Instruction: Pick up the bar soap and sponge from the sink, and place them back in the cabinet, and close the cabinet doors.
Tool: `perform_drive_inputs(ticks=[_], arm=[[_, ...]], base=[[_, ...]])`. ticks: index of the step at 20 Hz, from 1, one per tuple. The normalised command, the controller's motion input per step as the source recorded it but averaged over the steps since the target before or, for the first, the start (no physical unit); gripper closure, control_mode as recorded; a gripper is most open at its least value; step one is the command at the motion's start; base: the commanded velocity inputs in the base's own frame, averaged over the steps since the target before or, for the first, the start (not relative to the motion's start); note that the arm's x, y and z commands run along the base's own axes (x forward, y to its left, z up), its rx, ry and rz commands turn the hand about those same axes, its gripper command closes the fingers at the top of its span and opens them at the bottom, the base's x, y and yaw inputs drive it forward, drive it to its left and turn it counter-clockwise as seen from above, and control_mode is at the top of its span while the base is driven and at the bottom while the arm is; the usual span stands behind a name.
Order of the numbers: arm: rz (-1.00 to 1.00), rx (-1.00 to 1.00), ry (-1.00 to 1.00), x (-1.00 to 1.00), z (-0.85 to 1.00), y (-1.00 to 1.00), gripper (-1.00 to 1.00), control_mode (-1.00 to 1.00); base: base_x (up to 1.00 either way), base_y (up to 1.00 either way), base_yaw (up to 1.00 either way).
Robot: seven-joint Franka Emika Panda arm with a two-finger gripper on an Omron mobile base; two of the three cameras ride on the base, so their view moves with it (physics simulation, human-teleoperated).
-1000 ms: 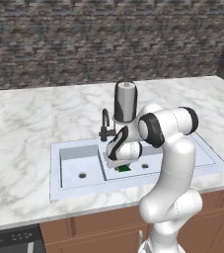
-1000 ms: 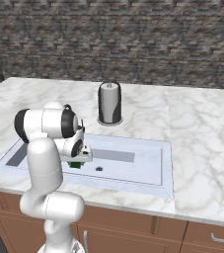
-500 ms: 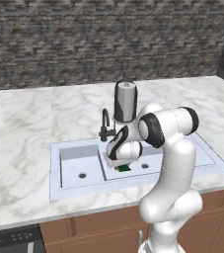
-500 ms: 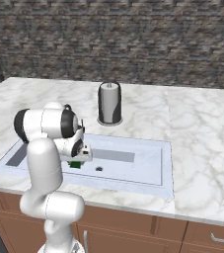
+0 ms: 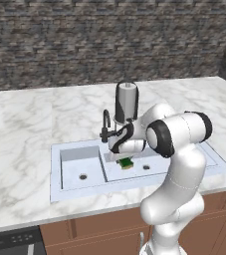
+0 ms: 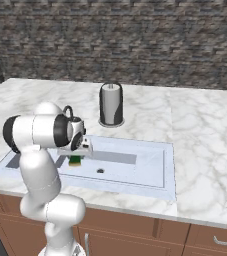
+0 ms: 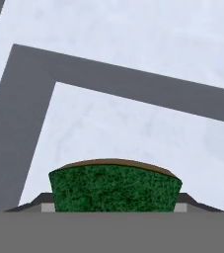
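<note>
**Gripper clamped on sponge, low in the sink**

The white arm bends down over the sink (image 5: 59, 174), hand low in the basin on the faucet's far side from the smaller bowl. The gripper (image 5: 125, 163) has its jaws closed against the sponge (image 5: 126, 163), which sits between the finger tips; in the hand view the sponge (image 7: 114, 190) shows a dark green face with a yellow-brown edge above, pale basin floor beyond. Whether it touches the floor cannot be told. Black faucet (image 5: 106, 127) stands just behind the hand. A paper towel holder (image 6: 111, 105) stands upright on the marble counter (image 6: 205, 150) behind the sink.
</note>
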Motion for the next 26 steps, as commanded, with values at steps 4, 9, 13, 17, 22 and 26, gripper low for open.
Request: perform_drive_inputs(ticks=[4,9,13,17,22,26], arm=[[0.0,0.0,0.0,0.0,0.62,-0.03,1.0,-1.0],[0.0,0.0,0.0,-0.11,0.55,-0.09,1.0,-1.0],[0.0,-0.01,0.0,-0.19,0.53,-0.18,1.0,-1.0],[-0.02,-0.01,0.0,-0.28,0.53,-0.22,1.0,-1.0],[-0.02,-0.02,0.0,-0.27,0.47,-0.25,1.0,-1.0],[-0.04,-0.04,0.0,-0.14,0.3,-0.08,1.0,-1.0]], base=[[0.0,0.0,0.0],[0.0,0.0,0.0],[0.0,0.0,0.0],[0.0,0.0,0.0],[0.0,0.0,0.0],[0.0,0.0,0.0]])
